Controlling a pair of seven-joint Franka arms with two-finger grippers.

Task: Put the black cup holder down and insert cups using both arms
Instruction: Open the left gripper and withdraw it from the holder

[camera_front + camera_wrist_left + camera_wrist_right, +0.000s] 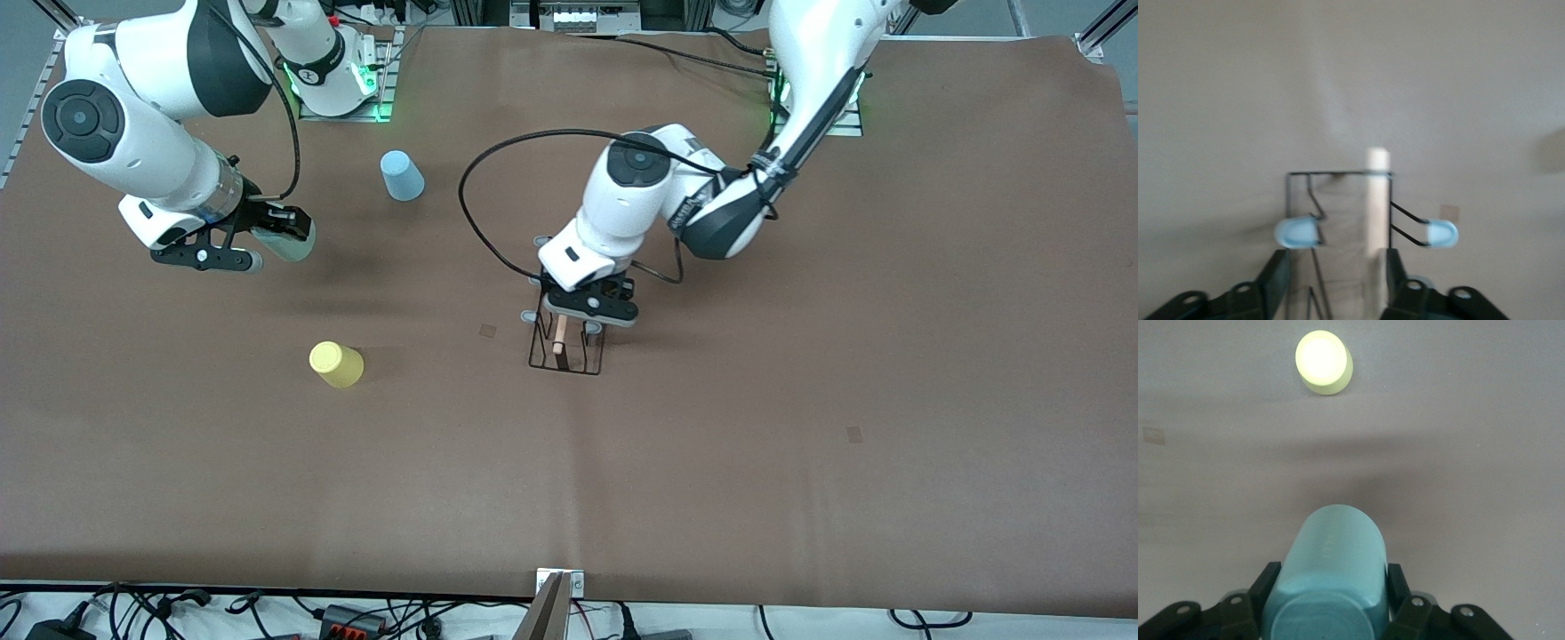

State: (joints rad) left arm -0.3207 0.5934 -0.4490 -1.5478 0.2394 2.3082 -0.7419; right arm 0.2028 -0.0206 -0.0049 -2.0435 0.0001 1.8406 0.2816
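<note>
The black cup holder (pixel 565 352) stands upright on the brown table near its middle, its wooden rod (pixel 1377 200) along the top and pale-blue peg tips (pixel 1298 232) sticking out to either side. My left gripper (pixel 570 326) is over it and open (pixel 1335 265). The rod lies between the jaws, close against one finger (pixel 1395 273). My right gripper (pixel 281 235) hangs over the table toward the right arm's end, shut on the mint-green cup (pixel 1333 567). The light blue cup (pixel 402 175) stands mouth down near the right arm's base. The yellow cup (pixel 336 364) sits nearer the front camera.
Small square tape marks (pixel 488 330) lie on the brown table cover, one beside the holder and another (pixel 854 434) toward the left arm's end. Cables and plugs (pixel 338 613) run along the front edge, with a metal bracket (pixel 556 596) at its middle.
</note>
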